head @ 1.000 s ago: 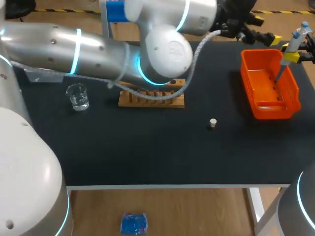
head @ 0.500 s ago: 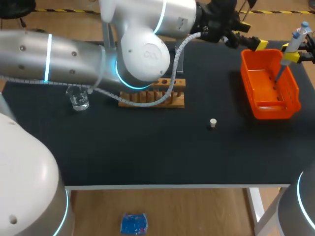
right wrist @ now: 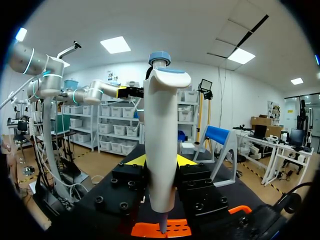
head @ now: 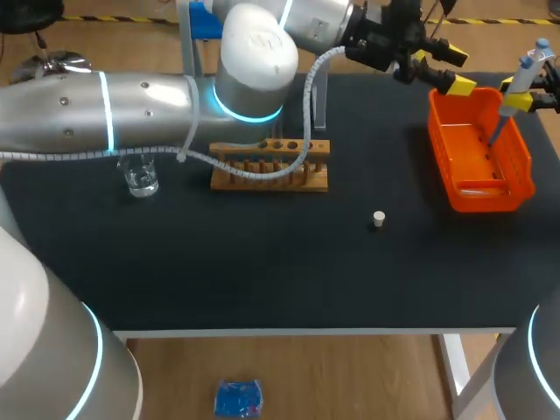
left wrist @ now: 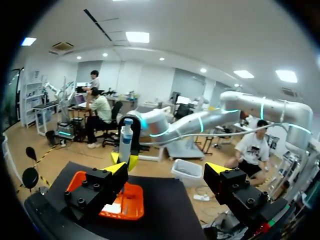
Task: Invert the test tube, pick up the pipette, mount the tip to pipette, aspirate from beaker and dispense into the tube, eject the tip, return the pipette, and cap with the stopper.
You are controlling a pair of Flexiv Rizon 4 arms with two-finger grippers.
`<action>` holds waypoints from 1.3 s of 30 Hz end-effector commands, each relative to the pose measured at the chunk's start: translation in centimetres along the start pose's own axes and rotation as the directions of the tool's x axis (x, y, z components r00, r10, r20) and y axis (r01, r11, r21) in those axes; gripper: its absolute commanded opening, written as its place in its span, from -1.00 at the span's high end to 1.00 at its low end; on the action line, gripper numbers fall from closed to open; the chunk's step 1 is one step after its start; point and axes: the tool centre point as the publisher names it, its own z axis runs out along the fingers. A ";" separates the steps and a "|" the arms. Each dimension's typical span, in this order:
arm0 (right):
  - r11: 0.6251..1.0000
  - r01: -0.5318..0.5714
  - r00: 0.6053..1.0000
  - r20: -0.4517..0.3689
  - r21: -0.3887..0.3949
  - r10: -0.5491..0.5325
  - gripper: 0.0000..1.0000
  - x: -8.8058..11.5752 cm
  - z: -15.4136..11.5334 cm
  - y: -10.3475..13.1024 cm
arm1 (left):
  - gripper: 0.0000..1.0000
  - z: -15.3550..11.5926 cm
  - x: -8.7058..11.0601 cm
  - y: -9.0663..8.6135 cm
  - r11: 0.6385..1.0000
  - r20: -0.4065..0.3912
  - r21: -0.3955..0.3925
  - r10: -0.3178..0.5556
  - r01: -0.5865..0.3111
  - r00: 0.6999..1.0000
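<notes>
Rack (head: pixel 271 182) partly behind grey cable (head: pixel 303 131)

My right gripper (right wrist: pixel 161 161) clamps the pipette (right wrist: pixel 161 145), white-bodied with a blue cap. It stands upright, its narrow nose pointing down over the orange bin (head: pixel 440 144). The clear glass beaker (head: pixel 137 171) stands upright near the wooden rack (head: pixel 271 178), not touching it. The small pale stopper (head: pixel 378 219) sits by itself between rack and bin.

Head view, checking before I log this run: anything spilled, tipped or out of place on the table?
Nothing stands out. The beaker stands upright with no spill, the rack sits flat, the stopper stands alone, and the right pincer holds the pipette upright over the orange bin.
</notes>
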 end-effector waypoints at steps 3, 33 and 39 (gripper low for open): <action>1.000 0.000 1.000 -0.002 0.003 0.000 1.00 0.0 0.0 0.1 | -1.00 -0.1 -0.7 0.3 0.999 -0.320 0.043 0.022 -0.008 0.947; 1.000 0.000 1.000 -0.002 0.003 0.000 1.00 0.0 0.0 0.1 | -1.00 -2.0 13.1 6.4 0.993 0.333 0.116 -0.067 0.029 0.940; 1.000 0.000 1.000 -0.002 0.003 0.000 1.00 0.0 0.0 0.1 | -1.00 -2.0 13.1 6.4 0.993 0.333 0.116 -0.067 0.029 0.940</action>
